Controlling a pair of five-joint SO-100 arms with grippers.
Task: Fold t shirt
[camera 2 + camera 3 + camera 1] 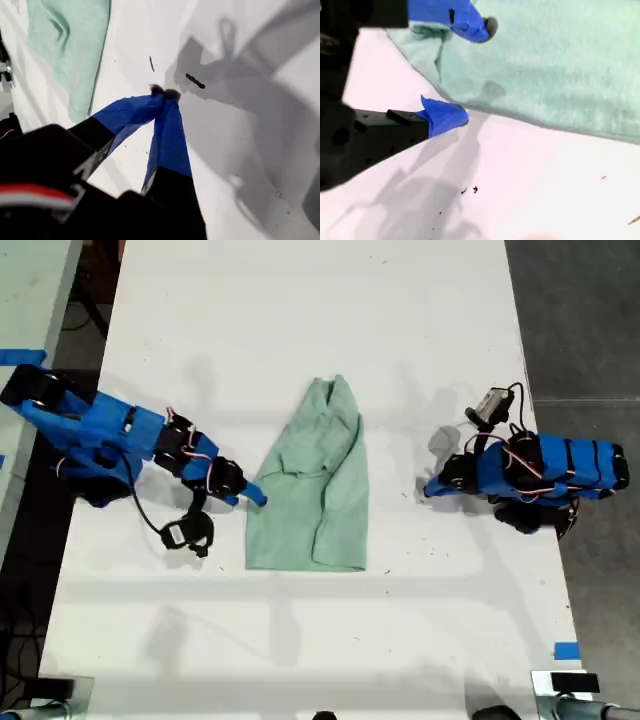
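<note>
A white table [300, 320] holds the t shirt [315, 485] (dark floor beyond). My first gripper [165, 93] is pinched together, empty; my second gripper [475, 70] gapes wide at the shirt's edge.

I'm working in a lab or robotics workspace — a plain white table [300, 300] stands on a grey floor [580, 310]. Blue tape [566, 650] marks the table's edge — another pale bench [30, 290] stands beside it.

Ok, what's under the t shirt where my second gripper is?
Only the white table shows around the t shirt; whatever lies beneath is covered. My second gripper straddles its edge, jaws open, one over the cloth, one beside it.
</note>
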